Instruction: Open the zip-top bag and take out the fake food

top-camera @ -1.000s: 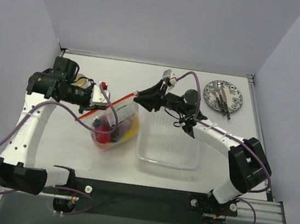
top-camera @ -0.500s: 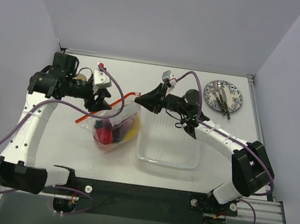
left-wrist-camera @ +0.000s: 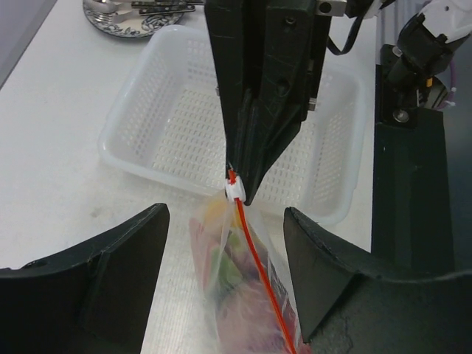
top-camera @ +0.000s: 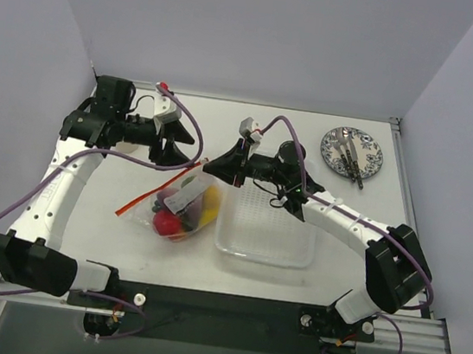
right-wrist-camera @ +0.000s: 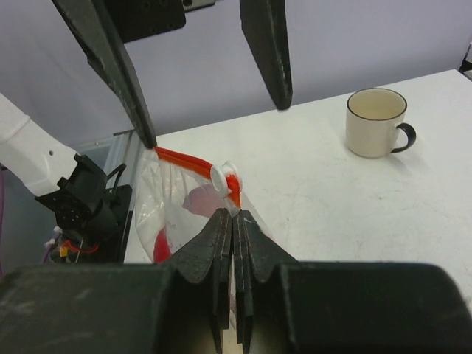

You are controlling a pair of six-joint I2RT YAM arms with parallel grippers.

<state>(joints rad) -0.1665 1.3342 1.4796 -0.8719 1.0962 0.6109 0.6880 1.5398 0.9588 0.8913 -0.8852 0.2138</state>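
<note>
Lifting up and along the strip where it was hovering half a second ago, the left end effector [top-camera: 182, 149] is now hanging wide open above the desk [top-camera: 105, 247]. The bag [top-camera: 178, 206] is sagging lower, its food [top-camera: 164, 219] resting on the desk beside the tray [top-camera: 261, 257]. The right end effector [top-camera: 210, 166] is holding the bag's upper corner off the desk. Through the left wrist, the right fingers are clamping the plastic right at the white slider [left-wrist-camera: 233, 191], and the red strip [left-wrist-camera: 254, 258] is running down from it between the left's spread fingers. Through the right wrist, the slider is sitting just above the shut tips. Whether the mouth is parting, I cannot tell. The left should probably be closing on the slider itself, not the film, and dragging it along the strip while the right is keeping that corner taut.
</note>
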